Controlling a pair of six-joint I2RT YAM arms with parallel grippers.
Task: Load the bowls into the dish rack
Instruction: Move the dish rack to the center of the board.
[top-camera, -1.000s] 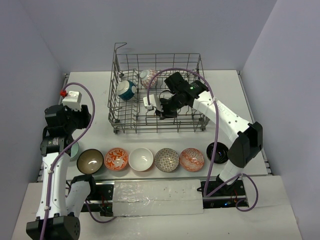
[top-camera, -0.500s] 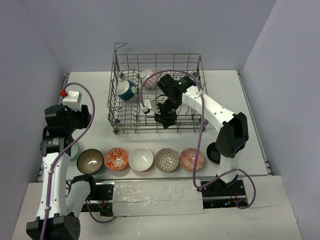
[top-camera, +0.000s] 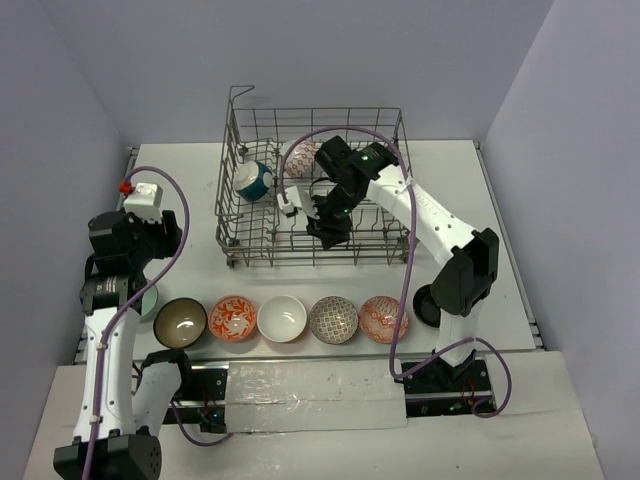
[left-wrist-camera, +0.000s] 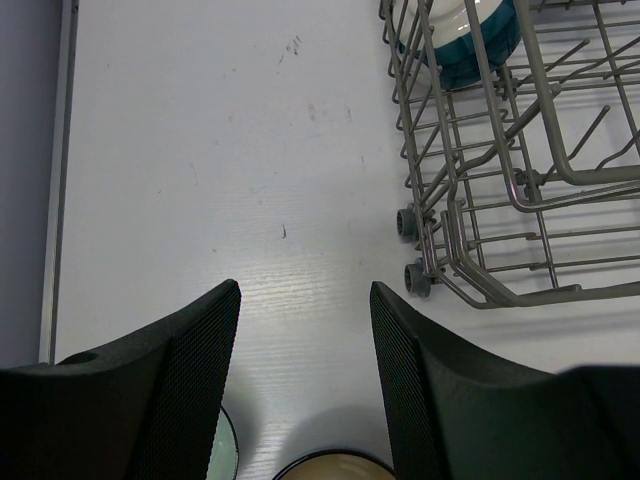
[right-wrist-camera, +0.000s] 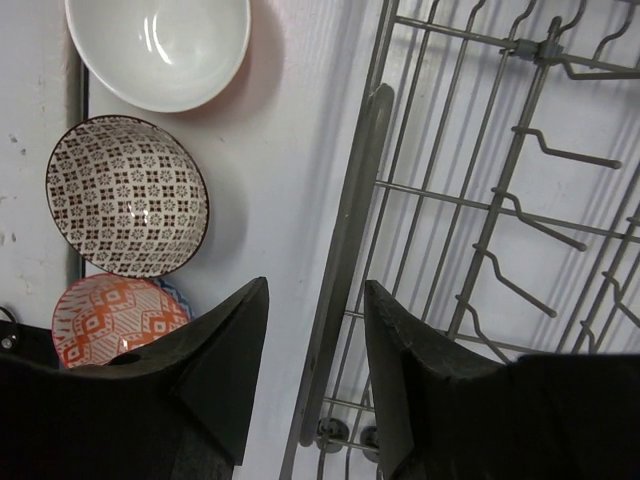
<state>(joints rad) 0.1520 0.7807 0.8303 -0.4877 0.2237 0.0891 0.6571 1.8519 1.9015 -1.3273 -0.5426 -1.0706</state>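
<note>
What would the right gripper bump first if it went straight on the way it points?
Probably the edge bar of the grey metal wire dish rack, which sits between the open fingers of the right gripper. Depth is unclear, so it might reach the white table instead.

One dish rack (top-camera: 300, 259). Nine bowls in all. Two inside the rack, left of the right gripper (right-wrist-camera: 316, 285): one teal bowl (top-camera: 253, 180), one patterned bowl (top-camera: 299, 165), partly hidden. Seven on the table (top-camera: 500, 200), in a row running rightward from beneath the left gripper (left-wrist-camera: 303, 290): one pale green bowl (top-camera: 151, 303), one brown bowl (top-camera: 180, 321), one orange-patterned bowl (top-camera: 233, 317), one white bowl (top-camera: 282, 318), one grey-patterned bowl (top-camera: 333, 319), one red-patterned bowl (top-camera: 383, 318), one black bowl (top-camera: 425, 302). Two arms, two grippers, two fingers (left-wrist-camera: 195, 350) per gripper.
</note>
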